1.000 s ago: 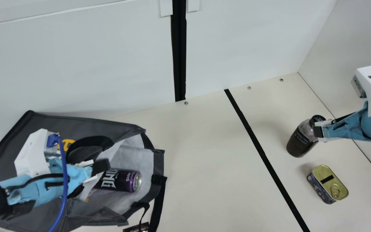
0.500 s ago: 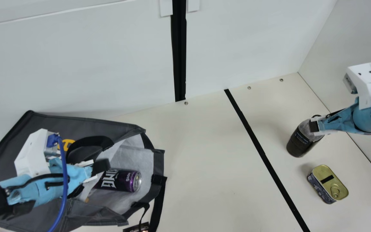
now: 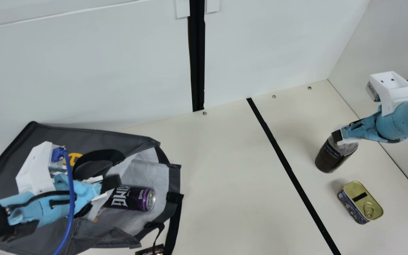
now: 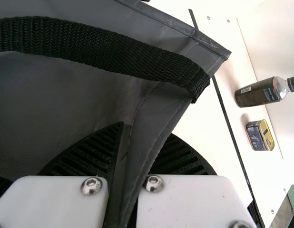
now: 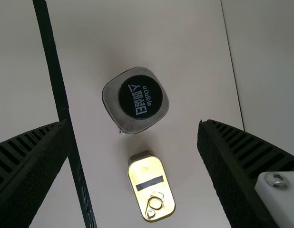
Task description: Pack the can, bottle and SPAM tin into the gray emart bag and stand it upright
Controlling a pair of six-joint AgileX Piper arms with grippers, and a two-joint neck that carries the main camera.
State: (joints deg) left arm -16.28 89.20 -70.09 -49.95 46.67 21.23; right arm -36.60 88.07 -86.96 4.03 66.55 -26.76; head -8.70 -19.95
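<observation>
2 of the 3 items look left to be packed: the can (image 3: 138, 199) is laid on its side in the gray emart bag (image 3: 94, 136), while the bottle (image 3: 332, 157) and the SPAM tin (image 3: 361, 200) are out on the worktop (image 3: 232, 159), across the black strip (image 3: 285, 163) from the bag. A fold of fabric (image 4: 154, 114) is pinched in the left hand (image 4: 144, 137), closed on that and nothing else that can be made out. The right hand (image 5: 132, 122) is spread wide with nothing held in it

What matters next is how the bottle is lined up. It's stood upright, long axis vertical, with its cap (image 5: 140, 97) seen end-on in the right wrist view, roughly centred across the gap between the 2 fingers (image 5: 35, 178). The right hand is easily the nearer and sits above it, so a fairly straight drop around the cap and neck is probably what's called for. Exact clearance can't be told, though, and with the tin that near, it could get nudged if the hand is lowered off-line
</observation>
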